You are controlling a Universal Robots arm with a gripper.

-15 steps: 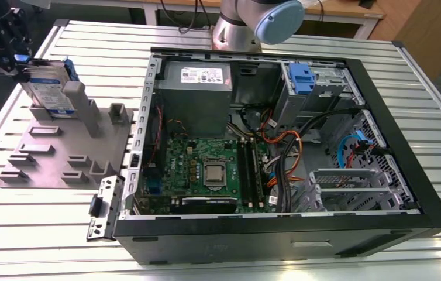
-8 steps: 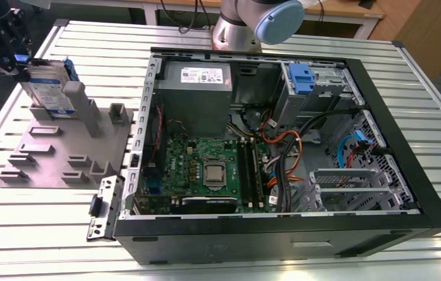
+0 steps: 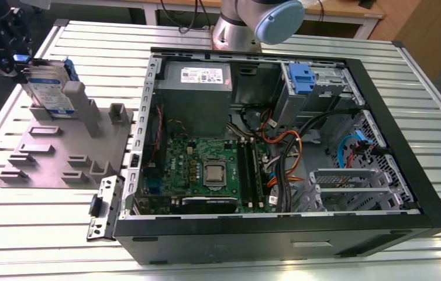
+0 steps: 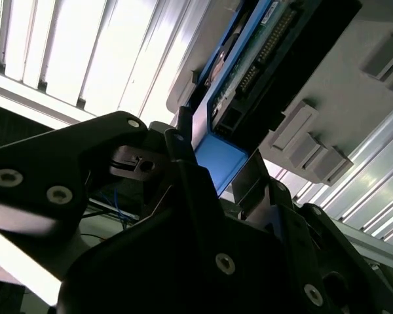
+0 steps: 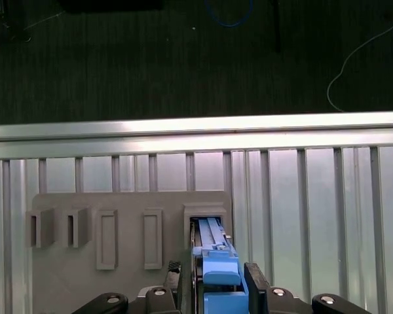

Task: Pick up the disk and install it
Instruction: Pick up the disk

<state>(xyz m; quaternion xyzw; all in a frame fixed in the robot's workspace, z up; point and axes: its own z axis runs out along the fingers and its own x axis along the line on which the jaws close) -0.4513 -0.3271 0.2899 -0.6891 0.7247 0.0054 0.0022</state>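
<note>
The disk (image 3: pixel 49 91), silver with a white-and-blue label and blue rails, stands upright on edge in a slot of the grey fixture plate (image 3: pixel 57 158) at the exterior view's left. My gripper (image 3: pixel 24 61) is over its upper end, part open around the disk's blue rail. In the first wrist view the two black fingers (image 5: pixel 254 288) flank the blue rail of the disk (image 5: pixel 213 239) above the fixture plate (image 5: pixel 65 275). From the second wrist view, the gripper's open fingers stand either side of the blue end of the disk (image 4: pixel 249 72), whose circuit-board side faces the camera.
An open computer case (image 3: pixel 283 234) lies on the slatted aluminium table (image 3: pixel 33 234), to the exterior view's right of the fixture. Inside are a grey power-supply box (image 3: pixel 195 79), a blue latch (image 3: pixel 302 79), cables and a metal drive cage (image 3: pixel 345 187). The arm's base (image 3: pixel 244 23) stands behind the case.
</note>
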